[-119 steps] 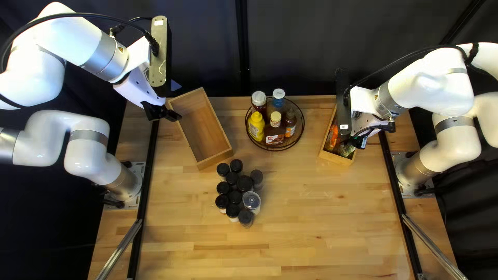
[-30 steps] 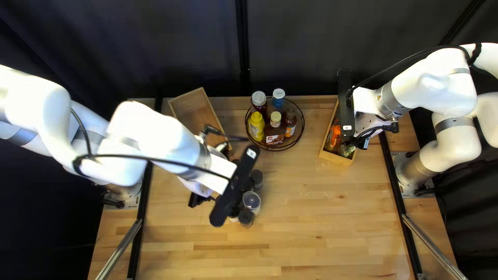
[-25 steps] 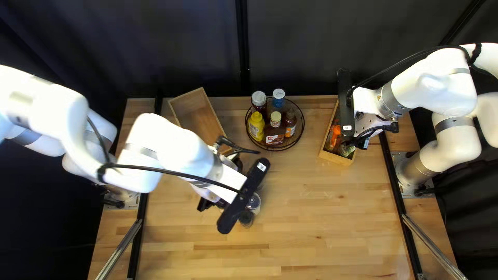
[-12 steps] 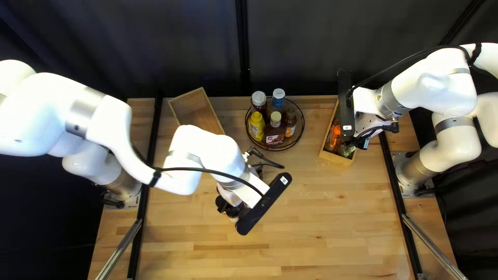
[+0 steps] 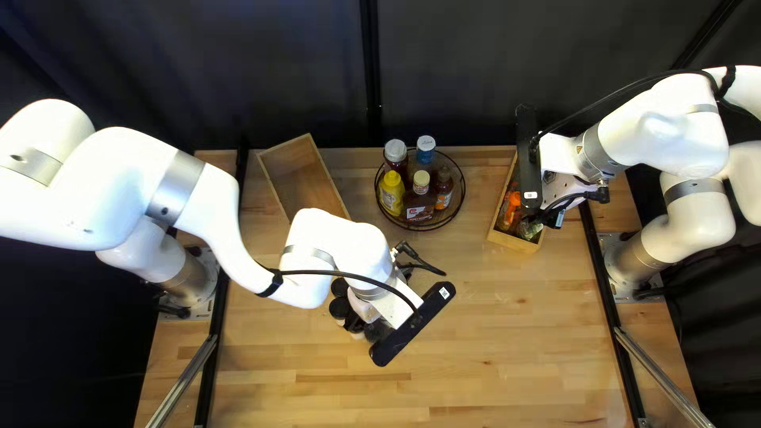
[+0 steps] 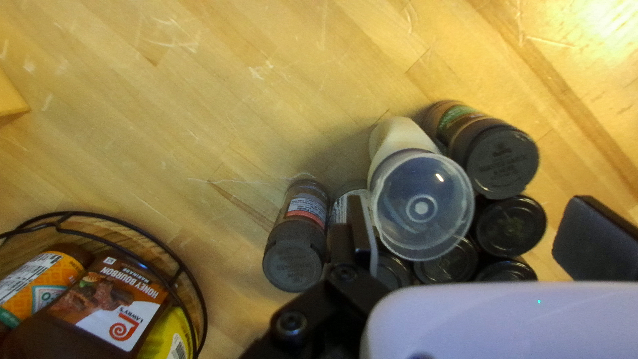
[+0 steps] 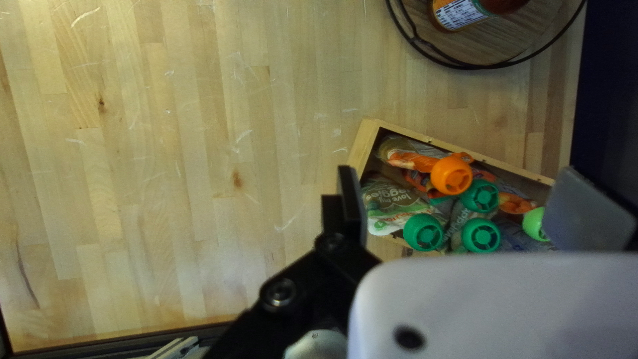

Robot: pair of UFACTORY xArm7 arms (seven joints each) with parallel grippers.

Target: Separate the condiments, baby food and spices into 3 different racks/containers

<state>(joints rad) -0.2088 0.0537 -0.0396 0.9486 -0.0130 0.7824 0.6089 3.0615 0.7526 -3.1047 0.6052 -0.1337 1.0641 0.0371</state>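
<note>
Standing upright on the tabletop (image 5: pixel 491 349), the clear-lidded jar (image 6: pixel 422 206) points lid-up, long axis vert., btwn the spread jaws of the L gripper (image 5: pixel 367 307); those jaws are released. Dark-lidded jars (image 6: pixel 502 163) crowd around it, also upright, lids up. Farther out, twd the far L, the wooden tray (image 5: pixel 301 178) has its long axis slanting from far L to near R, near end hidden under the arm. Next to it, at mid far edge, the wire rack (image 5: pixel 420 229) holds bottles (image 5: pixel 391 192), upright, caps up. At far R, the R gripper (image 5: pixel 557 189) is over the pouch box (image 5: pixel 515 243), jaws released, standing apart; pouches (image 7: pixel 392 206) inside, caps up.
</note>
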